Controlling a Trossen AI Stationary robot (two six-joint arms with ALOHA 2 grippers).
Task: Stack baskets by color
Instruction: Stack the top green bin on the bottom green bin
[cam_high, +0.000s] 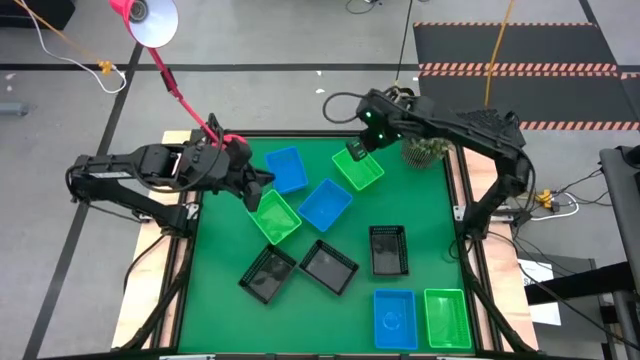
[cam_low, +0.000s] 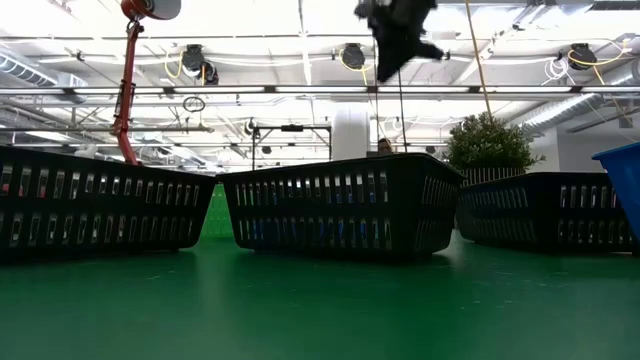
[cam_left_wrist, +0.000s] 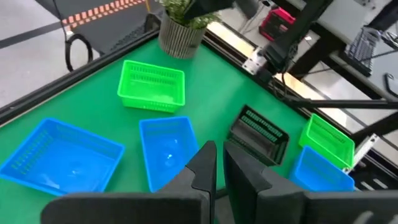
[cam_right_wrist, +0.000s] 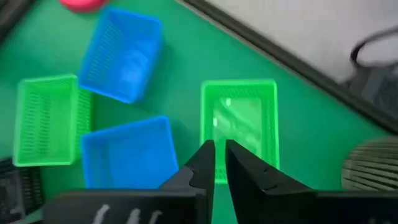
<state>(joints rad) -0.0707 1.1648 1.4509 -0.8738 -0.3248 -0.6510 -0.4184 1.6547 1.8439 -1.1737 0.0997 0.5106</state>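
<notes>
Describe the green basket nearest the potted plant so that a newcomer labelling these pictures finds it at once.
Start at the potted plant on the green table's far right corner. Just left of it lies a green basket, turned at an angle, under the right hand. It alone among the green baskets sits by the plant, with a blue basket at its near side.

From the low view you get only a corner of a blue basket (cam_low: 622, 185), cut by the frame edge. The left claw (cam_high: 268, 180) hides part of a green basket (cam_high: 275, 217). Whether the right claw (cam_right_wrist: 219, 151) touches the green basket (cam_right_wrist: 239, 118) is unclear.
</notes>
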